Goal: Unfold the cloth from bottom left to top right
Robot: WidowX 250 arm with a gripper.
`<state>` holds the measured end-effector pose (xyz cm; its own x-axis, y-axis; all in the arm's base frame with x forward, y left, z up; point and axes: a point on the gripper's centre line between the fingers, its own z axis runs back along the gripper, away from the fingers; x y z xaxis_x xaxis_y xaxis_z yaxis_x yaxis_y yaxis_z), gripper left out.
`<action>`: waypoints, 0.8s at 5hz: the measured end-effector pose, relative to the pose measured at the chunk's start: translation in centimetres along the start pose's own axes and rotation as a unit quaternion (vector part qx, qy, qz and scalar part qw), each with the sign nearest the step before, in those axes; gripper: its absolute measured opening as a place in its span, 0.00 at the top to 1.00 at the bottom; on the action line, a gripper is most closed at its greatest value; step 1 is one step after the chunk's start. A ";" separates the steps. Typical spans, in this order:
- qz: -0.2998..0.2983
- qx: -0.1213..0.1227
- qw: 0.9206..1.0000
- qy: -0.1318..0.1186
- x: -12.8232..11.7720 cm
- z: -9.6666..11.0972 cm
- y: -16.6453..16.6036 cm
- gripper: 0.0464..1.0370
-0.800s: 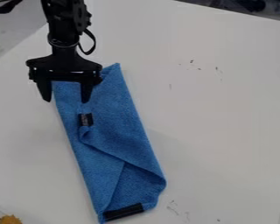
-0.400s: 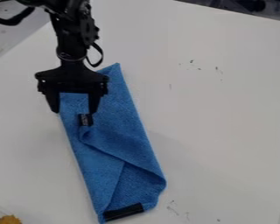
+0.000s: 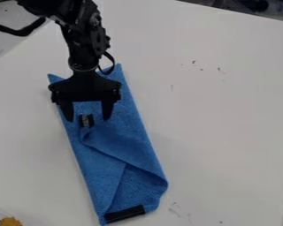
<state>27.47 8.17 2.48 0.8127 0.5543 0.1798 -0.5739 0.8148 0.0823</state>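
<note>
At upper left of the frame, gripper (image 3: 88, 119): hangs over the cloth's upper part, spread wide, pinching nothing; cannot tell whether touching.
Arm (image 3: 82, 48): runs down from the top edge, upper left.
Cloth (image 3: 99, 165): lies folded, long and narrow, slanting from upper left to lower centre.
Tag (image 3: 86, 120): sits between the fingertips as seen from the camera, just above the flap's left bend.
Flap (image 3: 120, 148): slants across the cloth from near the tag to the right edge, lower centre.
Strip (image 3: 125, 213): dark, across the cloth's bottom end.
Step, judged: lining up for a pinch near the tag, then a lift towards upper right; unfolding yet to be done.
Risk, layers: could catch both at once by pressing too deep, then drag the whole cloth instead of opening it.
Risk, grip: could close on air from stopping too high, or slip off from too thin a pinch.
Risk, release: could fall back or bunch from letting go too early or pulling too low.
Table (image 3: 227, 119): bears the cloth directly, with no container around it.
Orange thing (image 3: 11, 221): lower left corner, cut by the frame; cannot tell whether in a container.
</note>
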 end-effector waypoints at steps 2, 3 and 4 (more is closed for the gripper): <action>-0.005 -0.010 1.000 -0.002 -0.5 -0.8 0.1 0.27; -0.010 -0.013 1.000 0.002 -0.5 -1.1 0.1 0.56; -0.014 -0.013 1.000 0.004 -0.1 -1.2 0.0 0.79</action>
<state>27.50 8.33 1.30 0.8290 0.5330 0.1695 -0.5488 0.8336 0.0623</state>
